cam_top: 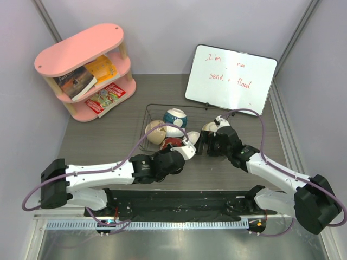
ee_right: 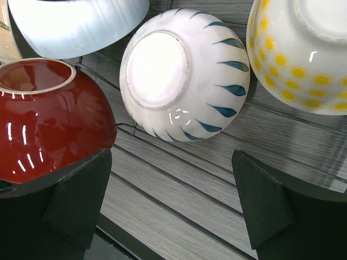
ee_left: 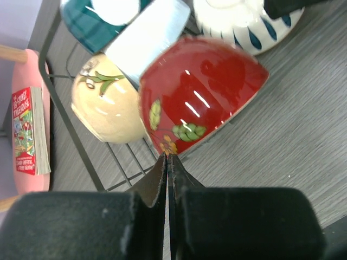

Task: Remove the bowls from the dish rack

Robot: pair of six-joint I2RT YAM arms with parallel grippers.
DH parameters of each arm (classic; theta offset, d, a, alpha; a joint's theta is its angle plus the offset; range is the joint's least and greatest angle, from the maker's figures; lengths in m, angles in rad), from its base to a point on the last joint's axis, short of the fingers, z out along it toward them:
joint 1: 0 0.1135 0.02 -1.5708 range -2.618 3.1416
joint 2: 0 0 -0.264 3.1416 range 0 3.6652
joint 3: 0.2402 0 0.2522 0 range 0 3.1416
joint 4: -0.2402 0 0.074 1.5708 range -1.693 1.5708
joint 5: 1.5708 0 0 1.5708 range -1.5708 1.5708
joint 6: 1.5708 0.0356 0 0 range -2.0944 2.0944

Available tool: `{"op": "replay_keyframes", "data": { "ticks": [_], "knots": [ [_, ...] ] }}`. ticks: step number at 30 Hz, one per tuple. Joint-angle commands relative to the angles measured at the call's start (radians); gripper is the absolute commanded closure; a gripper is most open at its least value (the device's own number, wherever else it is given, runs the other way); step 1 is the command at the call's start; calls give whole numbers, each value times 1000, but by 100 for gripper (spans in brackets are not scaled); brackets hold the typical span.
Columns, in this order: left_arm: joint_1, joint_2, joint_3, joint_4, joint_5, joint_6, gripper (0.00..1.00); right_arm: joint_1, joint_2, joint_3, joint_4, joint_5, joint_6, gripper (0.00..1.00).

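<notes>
Left wrist: left gripper point(ee_left: 167, 160) pinched together at red bowl point(ee_left: 200, 92) rim, likely missed; I'd reopen, go deeper. Right gripper point(ee_right: 171, 162) apart.

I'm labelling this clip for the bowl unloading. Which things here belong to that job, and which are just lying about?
Part of the job: dish rack; red bowl; cream bowl; blue-dashed white bowl; yellow-patterned bowl; ribbed white bowl; blue-banded bowl.
Just lying about: pink shelf; books on it; whiteboard.
</notes>
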Motion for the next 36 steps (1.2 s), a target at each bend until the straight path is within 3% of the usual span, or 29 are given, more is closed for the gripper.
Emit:
{"op": "replay_keyframes", "data": {
  "ticks": [1,8,10,11,12,15,22,36],
  "knots": [
    [6,-83,47,55,-4,-32,100,11,-42,-1,-123,-23,-2,2],
    [6,-108,50,44,-21,-43,100,11,-31,11,-127,-26,-7,1],
    [6,-89,59,15,-50,-60,82,9,-27,18,-130,-29,-8,1],
    [6,-80,64,-11,-58,-90,66,11,-28,16,-128,-31,-8,0],
    [6,-82,59,-20,-54,-97,40,9,-30,18,-128,-31,-10,0],
    [6,-117,41,-38,47,-117,28,11,-34,10,-131,-31,-10,0],
    [5,-155,8,-42,81,-115,24,9,-30,-15,-113,-35,3,0],
    [6,-54,19,50,65,40,23,11,-30,-25,-105,-43,7,0]
  ]
}}
